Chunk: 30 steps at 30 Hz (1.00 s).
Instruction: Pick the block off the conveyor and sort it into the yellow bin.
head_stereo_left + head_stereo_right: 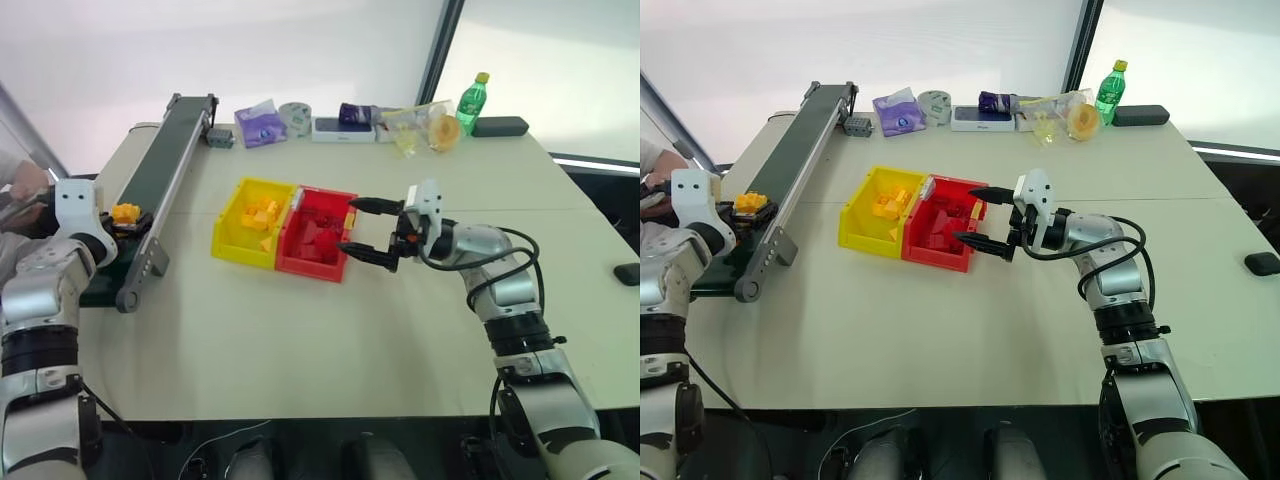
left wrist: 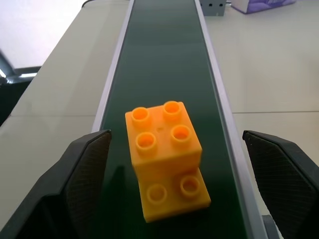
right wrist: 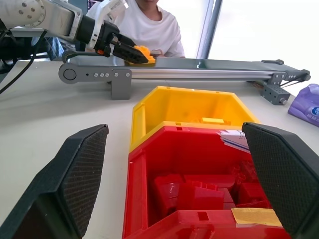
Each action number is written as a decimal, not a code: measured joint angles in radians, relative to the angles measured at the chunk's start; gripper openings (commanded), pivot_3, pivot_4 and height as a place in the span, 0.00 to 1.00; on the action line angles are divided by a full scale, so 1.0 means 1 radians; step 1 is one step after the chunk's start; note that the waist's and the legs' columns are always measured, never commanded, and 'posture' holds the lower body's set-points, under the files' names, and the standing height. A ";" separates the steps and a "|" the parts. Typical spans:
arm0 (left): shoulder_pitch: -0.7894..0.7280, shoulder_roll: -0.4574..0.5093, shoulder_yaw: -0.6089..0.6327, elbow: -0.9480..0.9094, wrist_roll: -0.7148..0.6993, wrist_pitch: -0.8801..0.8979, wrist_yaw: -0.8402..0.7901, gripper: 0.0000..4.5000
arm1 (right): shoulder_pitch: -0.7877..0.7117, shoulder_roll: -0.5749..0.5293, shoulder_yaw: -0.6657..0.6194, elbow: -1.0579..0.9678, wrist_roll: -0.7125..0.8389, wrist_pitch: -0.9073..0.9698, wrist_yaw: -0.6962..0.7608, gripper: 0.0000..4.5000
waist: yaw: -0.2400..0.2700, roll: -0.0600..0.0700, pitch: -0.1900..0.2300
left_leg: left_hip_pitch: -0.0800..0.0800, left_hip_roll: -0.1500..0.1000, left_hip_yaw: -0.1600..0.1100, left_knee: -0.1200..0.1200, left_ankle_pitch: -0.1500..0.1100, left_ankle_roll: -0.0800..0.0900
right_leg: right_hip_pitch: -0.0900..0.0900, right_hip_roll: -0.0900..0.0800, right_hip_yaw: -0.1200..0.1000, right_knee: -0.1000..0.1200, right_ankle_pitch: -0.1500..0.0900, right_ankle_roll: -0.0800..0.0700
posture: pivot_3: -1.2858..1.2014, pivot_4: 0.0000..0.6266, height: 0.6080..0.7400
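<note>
- The block [image 2: 167,159] is sitting at the conveyor's [image 2: 164,55] near end, between the left claw's [image 2: 184,184] parted fingers.
- Light, rigid, slick plastic: best pinched across its flat sides.
- The right claw [image 1: 372,232] is hanging open beside the red bin [image 1: 318,232].

Bright backlight from far windows, washed-out glare; soft shadows; frames mostly sharp.
</note>
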 measured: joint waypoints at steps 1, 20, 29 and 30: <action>0.001 -0.006 0.004 0.006 -0.001 0.000 -0.001 0.60 | 0.000 -0.001 0.000 0.000 -0.001 -0.001 -0.001 1.00 | 0.001 0.000 0.000 | 0.000 0.000 0.000 0.000 0.000 0.000 | 0.000 0.000 0.000 0.000 0.000 0.000 | 0.52 0.24 1.00; -0.139 -0.213 -0.143 -0.207 -0.056 0.017 -0.059 0.30 | -0.007 -0.011 -0.005 0.072 -0.057 -0.074 -0.056 1.00 | 0.003 0.000 0.000 | 0.000 -0.002 0.000 0.002 0.000 0.000 | 0.000 0.001 0.000 0.001 0.000 0.000 | 0.52 0.24 1.00; -0.250 -0.344 -0.214 -0.001 -0.002 -0.076 -0.084 0.53 | -0.002 -0.024 -0.009 0.071 -0.068 -0.088 -0.080 1.00 | -0.001 0.000 0.000 | 0.000 -0.002 0.000 0.001 0.000 0.000 | 0.000 0.002 0.000 0.001 0.000 0.000 | 0.52 0.24 1.00; -0.250 -0.349 -0.215 0.022 0.000 -0.077 -0.092 0.59 | 0.003 -0.026 -0.009 0.064 -0.067 -0.088 -0.083 1.00 | -0.001 0.000 0.000 | 0.000 -0.002 0.000 0.001 0.000 0.000 | 0.000 0.002 0.000 0.001 0.000 0.000 | 0.52 0.24 1.00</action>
